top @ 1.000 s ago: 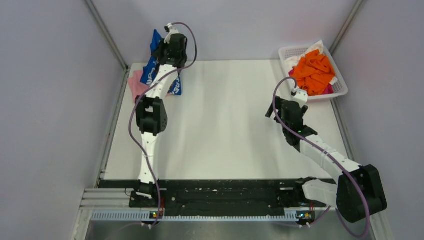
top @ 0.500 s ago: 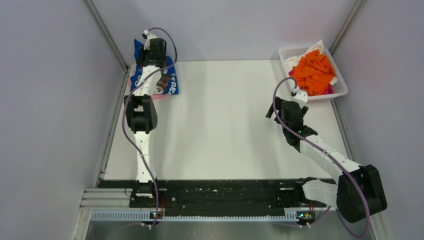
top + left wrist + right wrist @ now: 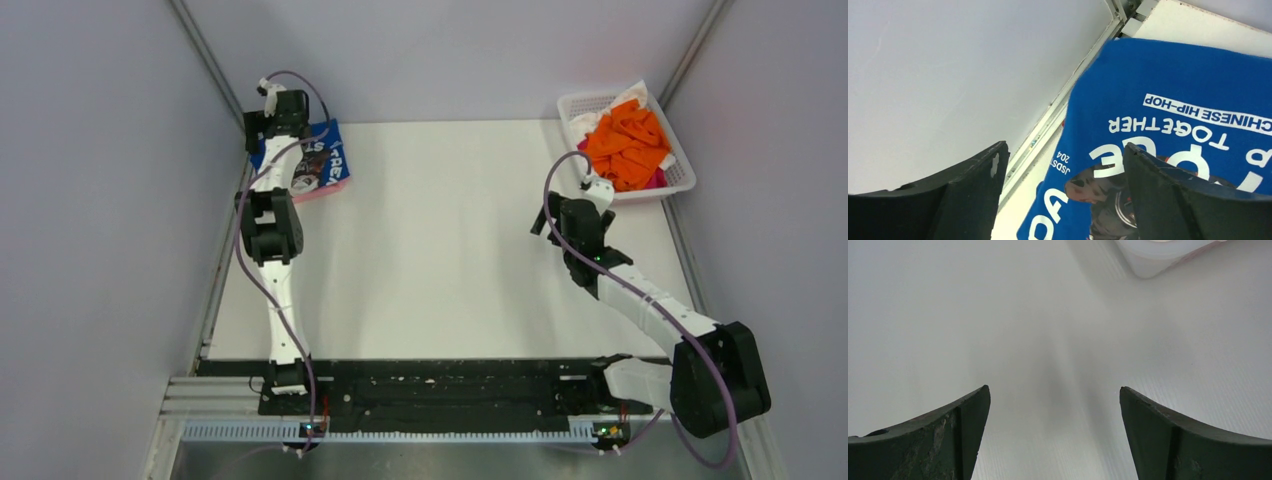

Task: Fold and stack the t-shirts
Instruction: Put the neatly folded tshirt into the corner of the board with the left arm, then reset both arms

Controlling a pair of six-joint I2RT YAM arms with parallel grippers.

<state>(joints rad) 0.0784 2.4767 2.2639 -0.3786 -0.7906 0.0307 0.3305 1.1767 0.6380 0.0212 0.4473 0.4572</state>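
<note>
A royal blue t-shirt [image 3: 328,163] with white lettering [image 3: 1173,85] lies folded flat in the table's far left corner. It rests on a pink t-shirt [image 3: 325,192], of which only an edge shows. My left gripper [image 3: 270,128] hangs over the blue shirt's left edge, by the wall rail. In the left wrist view the left gripper [image 3: 1065,146] is open, and nothing is between its fingers. Orange t-shirts [image 3: 625,140] are heaped in the white basket [image 3: 575,100]. My right gripper [image 3: 572,222] [image 3: 1054,388] stands open over bare table.
The basket's corner [image 3: 1148,260] shows ahead of the right gripper. A metal frame rail [image 3: 1058,107] runs along the table's left edge beside the blue shirt. Grey walls close in the left, back and right sides.
My left arm swung left and down with the blue shirt, which now lies flat on the pink one. The left gripper has opened and let go. The right arm has stayed put.
</note>
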